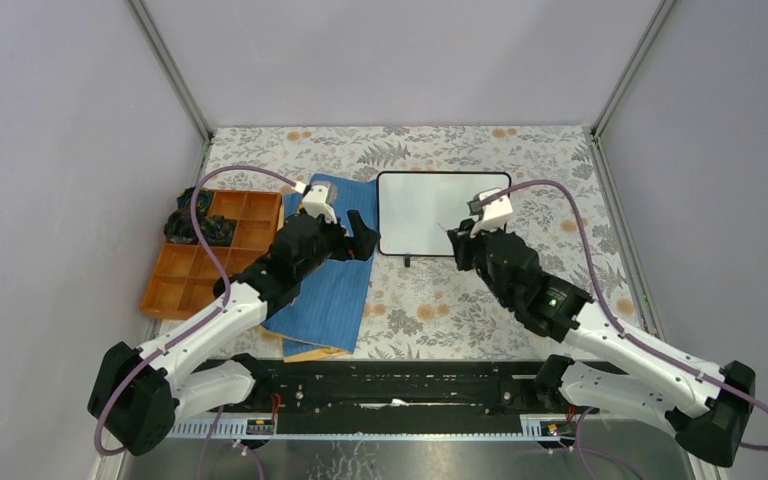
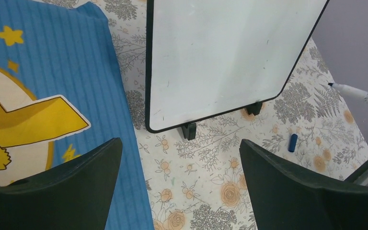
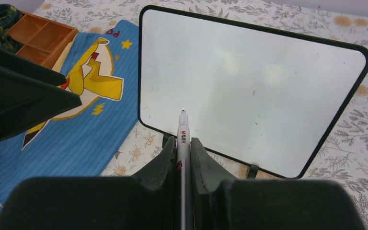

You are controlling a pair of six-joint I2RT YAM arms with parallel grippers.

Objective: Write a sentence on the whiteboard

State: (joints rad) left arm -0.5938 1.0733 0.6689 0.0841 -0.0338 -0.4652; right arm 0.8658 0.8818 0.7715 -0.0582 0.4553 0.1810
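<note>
The whiteboard (image 1: 430, 205) stands tilted at mid table on small black feet, and its surface is blank: no sentence shows on it. It also shows in the left wrist view (image 2: 220, 57) and the right wrist view (image 3: 254, 91). My right gripper (image 1: 457, 238) (image 3: 183, 141) is shut on a white marker (image 3: 183, 132), uncapped, tip pointing over the board near its front edge. I cannot tell whether the tip touches. The marker also shows in the left wrist view (image 2: 359, 93). My left gripper (image 1: 365, 235) (image 2: 179, 148) is open and empty by the board's front left corner.
A blue cloth with a yellow cartoon figure lies left of the board, under my left arm. An orange compartment tray (image 1: 200, 260) stands further left. A blue marker cap (image 2: 293, 142) lies on the floral cloth in front of the board. Walls enclose the table.
</note>
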